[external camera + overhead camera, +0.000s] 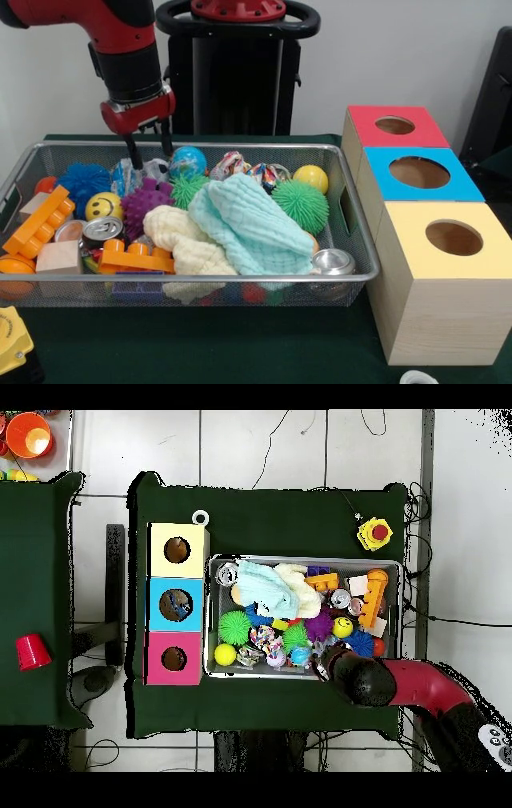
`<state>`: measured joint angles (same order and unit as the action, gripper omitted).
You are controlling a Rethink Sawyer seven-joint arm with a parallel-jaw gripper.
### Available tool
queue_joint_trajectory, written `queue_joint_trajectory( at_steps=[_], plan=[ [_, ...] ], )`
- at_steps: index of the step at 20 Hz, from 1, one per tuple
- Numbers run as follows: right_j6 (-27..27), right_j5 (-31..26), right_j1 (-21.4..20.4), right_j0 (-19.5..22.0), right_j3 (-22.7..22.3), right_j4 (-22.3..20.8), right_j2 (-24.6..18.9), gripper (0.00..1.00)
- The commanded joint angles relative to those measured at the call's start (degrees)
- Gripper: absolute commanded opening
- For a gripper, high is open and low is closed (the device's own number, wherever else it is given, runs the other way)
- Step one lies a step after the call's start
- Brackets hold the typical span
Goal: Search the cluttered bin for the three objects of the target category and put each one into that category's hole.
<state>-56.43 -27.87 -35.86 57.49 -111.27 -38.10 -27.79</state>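
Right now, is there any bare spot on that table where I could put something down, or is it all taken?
The wire bin is packed with toys, cans and cloths, no bare patch inside. The gripper hangs over its far edge. Free room is the green table in front of the bin, between the yellow device and the yellow box; the overhead view also shows bare green beyond the bin's far long side.

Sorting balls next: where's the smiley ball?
Front view: smiley ball lies left in the bin, between the orange block and purple spiky ball.
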Motion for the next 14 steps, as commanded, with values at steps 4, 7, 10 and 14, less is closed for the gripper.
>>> queue_joint_trajectory(
  at_steps=[4,7,10,14],
  plan=[
    [1.0,3.4,3.4,1.2,7.6,-4.5,-2.4,1.0],
    [0.4,3.9,5.2,0.9,8.4,-5.0,-2.0,1.0],
    [-0.3,4.4,6.1,0.8,8.2,-5.1,-1.6,1.0],
    [-1.8,6.1,6.4,0.3,7.7,-5.6,-0.8,1.0]
  ],
)
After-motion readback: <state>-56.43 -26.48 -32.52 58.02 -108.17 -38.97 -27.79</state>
